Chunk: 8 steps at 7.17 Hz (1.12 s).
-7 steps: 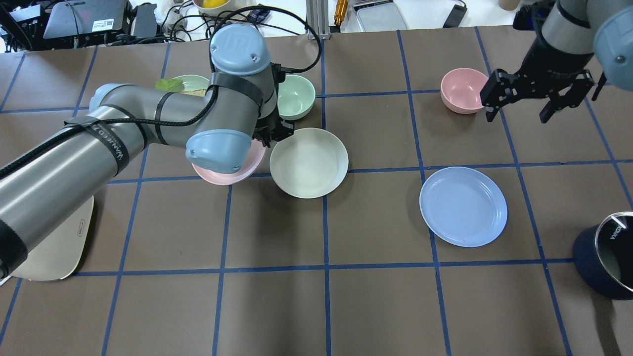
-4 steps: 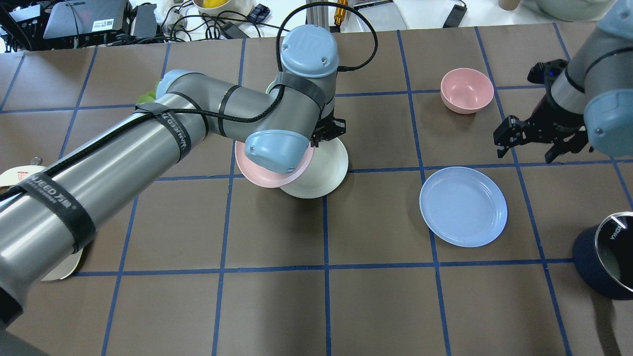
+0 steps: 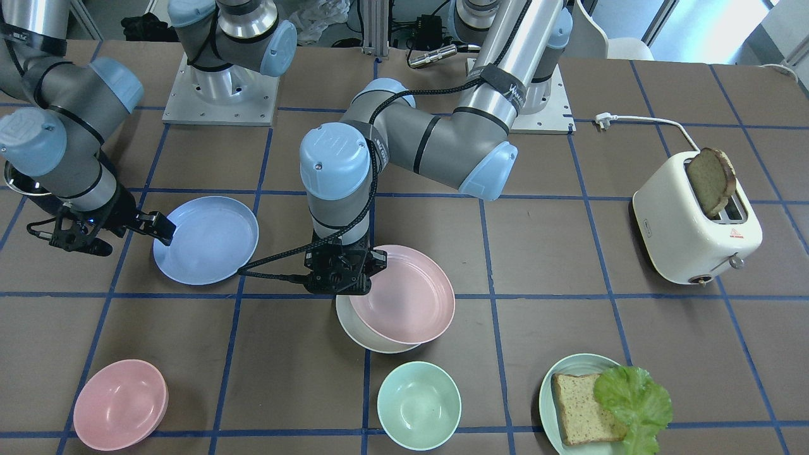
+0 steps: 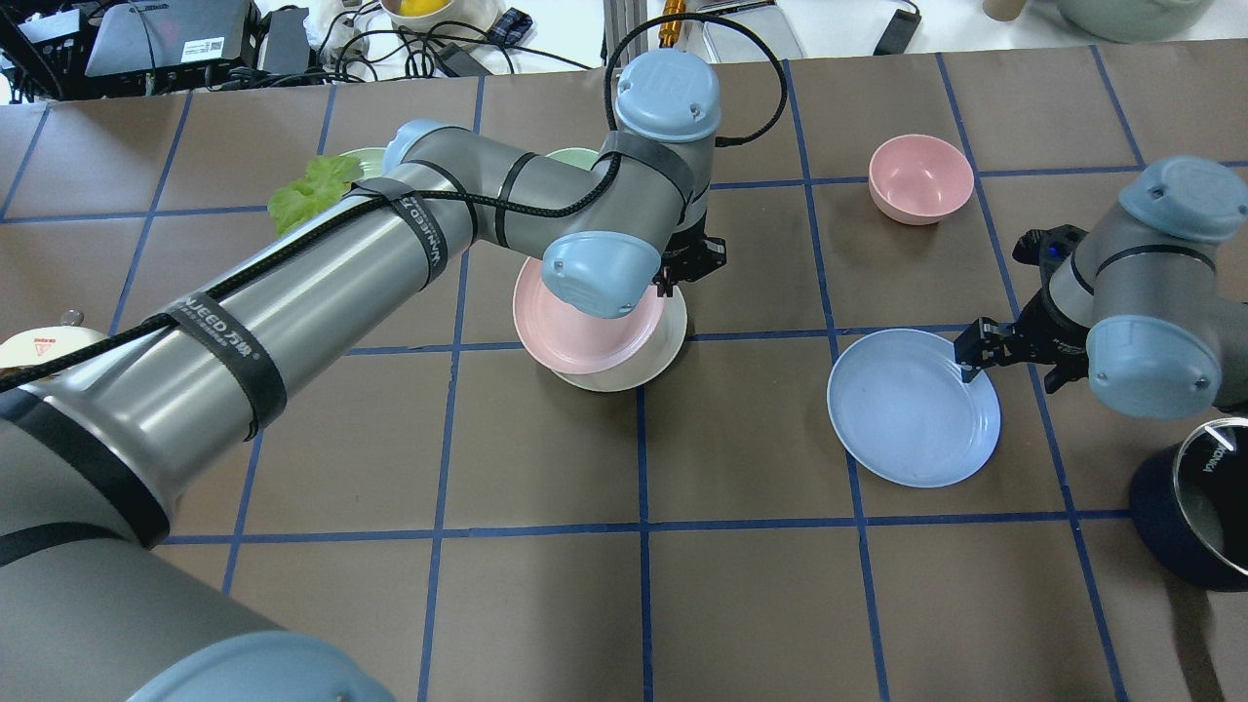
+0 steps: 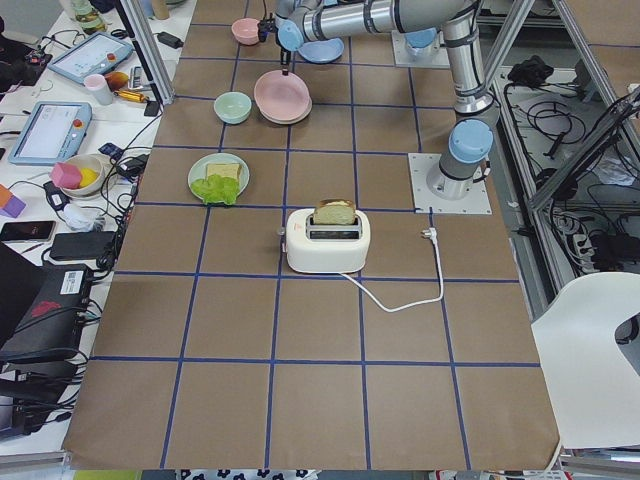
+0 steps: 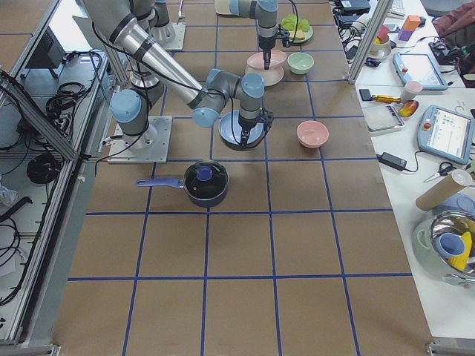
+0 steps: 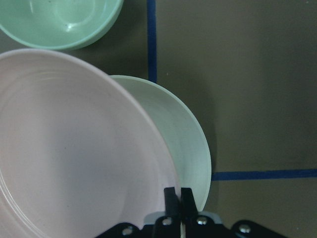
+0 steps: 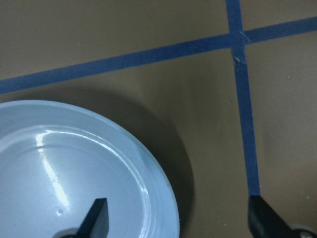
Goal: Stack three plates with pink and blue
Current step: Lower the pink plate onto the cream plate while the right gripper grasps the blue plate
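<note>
Three matte round plates of like size. Pink plate (image 3: 407, 294) sits over the cream plate (image 3: 361, 332), offset rather than concentric, so a crescent of cream shows on one side; can't tell whether the two touch. Left gripper (image 7: 179, 196) has its fingers pressed together on the pink plate's rim, pinching it at the edge nearest the cream crescent. Blue plate (image 4: 912, 408) lies flat on the table (image 4: 546, 604), well apart from the pair on the robot's right, with bare brown mat and a blue tape line between them. Right gripper (image 8: 178, 213) is spread wide and straddles the blue plate's rim, one finger over the plate's inside and one over the mat outside; can't tell whether it touches. Mint bowl (image 3: 419, 404) is just beside the cream plate on the operators' side. Pink bowl (image 3: 120, 403) is beyond the blue plate, apart from it. A dark pot (image 4: 1160, 497) stands near the blue plate at the table's right end. Green plate (image 3: 547, 390) holds bread (image 3: 578, 407) and lettuce (image 3: 635, 395). Toaster (image 3: 695, 234) has a toast slice (image 3: 711, 180) sticking up from its slot.
</note>
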Each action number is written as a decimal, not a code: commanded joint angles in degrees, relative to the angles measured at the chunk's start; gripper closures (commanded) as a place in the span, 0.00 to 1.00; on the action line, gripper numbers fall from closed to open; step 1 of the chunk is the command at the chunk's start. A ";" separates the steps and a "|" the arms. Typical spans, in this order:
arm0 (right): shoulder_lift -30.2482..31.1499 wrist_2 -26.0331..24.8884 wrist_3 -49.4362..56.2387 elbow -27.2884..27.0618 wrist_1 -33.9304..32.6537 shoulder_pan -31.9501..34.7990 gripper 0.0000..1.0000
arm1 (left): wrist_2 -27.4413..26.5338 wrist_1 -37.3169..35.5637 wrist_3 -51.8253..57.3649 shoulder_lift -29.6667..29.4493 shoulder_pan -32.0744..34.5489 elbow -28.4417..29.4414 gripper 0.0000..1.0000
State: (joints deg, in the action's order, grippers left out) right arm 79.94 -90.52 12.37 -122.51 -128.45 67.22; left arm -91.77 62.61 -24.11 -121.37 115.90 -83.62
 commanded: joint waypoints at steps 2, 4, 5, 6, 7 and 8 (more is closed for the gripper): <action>-1.28 0.43 5.74 -1.14 -0.23 -0.51 0.07 | 0.19 0.50 -0.06 -2.37 1.00 0.65 0.89; -1.36 1.84 5.92 -1.42 0.04 -0.51 0.18 | 0.36 0.58 0.90 -2.12 0.91 1.17 0.00; -1.36 1.84 5.92 -1.33 0.30 -0.51 0.32 | 0.36 1.71 0.90 -0.20 0.39 1.87 0.00; -1.36 1.84 5.92 -1.33 0.30 -0.51 0.49 | 0.89 5.64 1.43 2.17 0.29 2.23 0.00; -1.36 1.84 5.83 -1.33 0.30 -0.51 0.60 | 0.89 10.29 2.91 5.67 -1.45 1.88 0.00; -1.28 1.84 5.48 -0.89 0.39 -0.51 0.81 | 0.98 17.04 6.75 9.27 -4.07 2.05 0.00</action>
State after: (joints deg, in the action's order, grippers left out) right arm 78.59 -88.69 18.14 -123.74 -128.14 66.71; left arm -90.93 72.55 -20.80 -116.32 114.39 -81.67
